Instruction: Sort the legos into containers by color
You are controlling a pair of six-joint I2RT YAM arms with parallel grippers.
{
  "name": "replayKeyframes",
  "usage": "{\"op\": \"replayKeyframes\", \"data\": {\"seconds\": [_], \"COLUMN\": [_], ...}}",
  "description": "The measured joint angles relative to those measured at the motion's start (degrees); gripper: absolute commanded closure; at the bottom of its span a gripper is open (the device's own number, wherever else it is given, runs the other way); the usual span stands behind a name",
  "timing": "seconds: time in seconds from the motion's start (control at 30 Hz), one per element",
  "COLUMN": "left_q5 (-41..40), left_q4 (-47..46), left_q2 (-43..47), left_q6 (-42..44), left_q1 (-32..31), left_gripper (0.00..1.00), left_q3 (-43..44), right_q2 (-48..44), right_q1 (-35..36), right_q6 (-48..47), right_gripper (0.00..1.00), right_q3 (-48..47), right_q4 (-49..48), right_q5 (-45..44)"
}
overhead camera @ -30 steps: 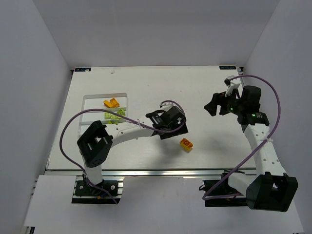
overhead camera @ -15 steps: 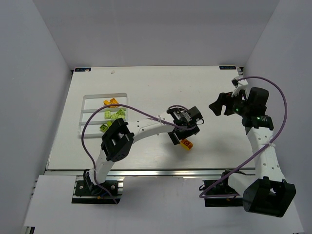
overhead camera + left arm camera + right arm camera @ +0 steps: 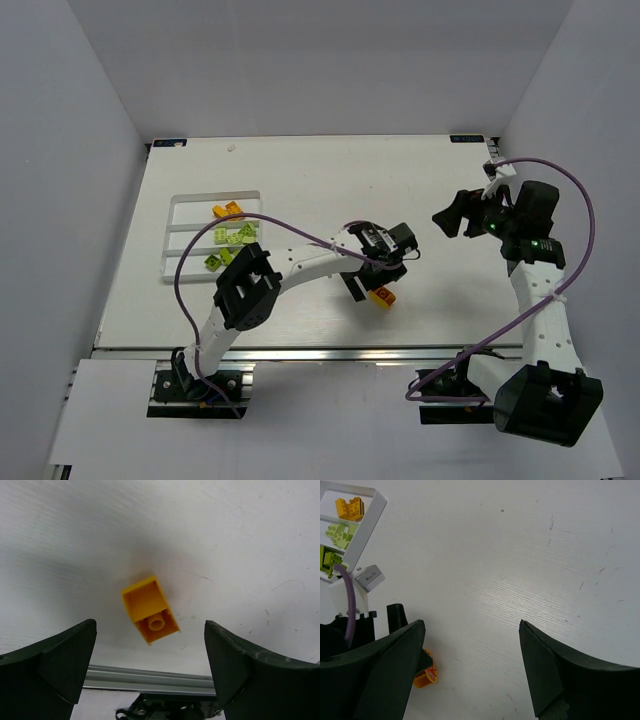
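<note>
Small orange-yellow plastic brick (image 3: 150,611) lies loose near 5 o'clock of the table (image 3: 300,170), between the wide-open jaws of our left gripper (image 3: 150,652). We reckon it's light, stiff, a bit slick, so pinch the flat sides. Right gripper (image 3: 470,655) hangs wide, empty, at 3 o'clock. White divided tray (image 3: 215,195) at 9 o'clock: orange bricks (image 3: 228,211) far slot, lime bricks (image 3: 236,235) in the nearer two.

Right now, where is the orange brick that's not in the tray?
From above, the orange brick lies on the table right of the tray, between the fingers of the open left gripper.
</note>
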State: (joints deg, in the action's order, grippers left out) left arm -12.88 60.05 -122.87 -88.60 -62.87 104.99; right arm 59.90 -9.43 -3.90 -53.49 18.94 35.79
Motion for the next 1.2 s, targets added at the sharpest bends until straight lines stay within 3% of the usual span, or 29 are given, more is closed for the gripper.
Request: {"op": "replayKeyframes", "data": {"seconds": [0.4,0.53,0.7,0.87,0.97,1.0,1.1,1.2], "left_q5": [0.3,0.5,1.5,2.0,2.5,2.8,2.8,1.0], "left_q4": [-1.5,-2.6,-4.5,-6.5,-8.3,-8.8,-9.6,-9.0], "left_q2": [-4.4,-4.4,-4.4,-4.4,-3.6,-3.4,-2.6,-1.0], "left_q6": [-0.1,-0.1,0.1,0.6,1.4,1.7,3.5,7.0], "left_q1": [0.0,0.0,0.0,0.0,0.0,0.0,0.3,0.6], "left_gripper": [0.15,0.28,0.36,0.55,0.72,0.83,0.96,1.0], "left_q3": [2.7,2.5,1.7,-0.8,-2.0,-2.4,-3.5,-5.4], "right_q2": [-0.6,-0.7,-1.0,-1.0,-1.0,-1.0,-1.1,-1.1], "right_q1": [-1.7,-2.1,-2.7,-3.2,-3.5,-3.5,-3.7,-3.8], "right_q6": [0.6,0.6,0.8,1.0,1.0,1.0,1.4,1.6], "right_gripper": [0.2,0.2,0.2,0.2,0.2,0.21,0.21,0.24], "right_q3": [0.1,0.1,0.9,0.9,0.9,0.9,0.9,0.9], "right_q4": [0.0,0.0,-0.3,-0.5,-0.7,-0.7,-0.7,-0.7], "right_q5": [2.6,3.3,4.1,5.0,5.2,5.4,5.6,6.1]}}
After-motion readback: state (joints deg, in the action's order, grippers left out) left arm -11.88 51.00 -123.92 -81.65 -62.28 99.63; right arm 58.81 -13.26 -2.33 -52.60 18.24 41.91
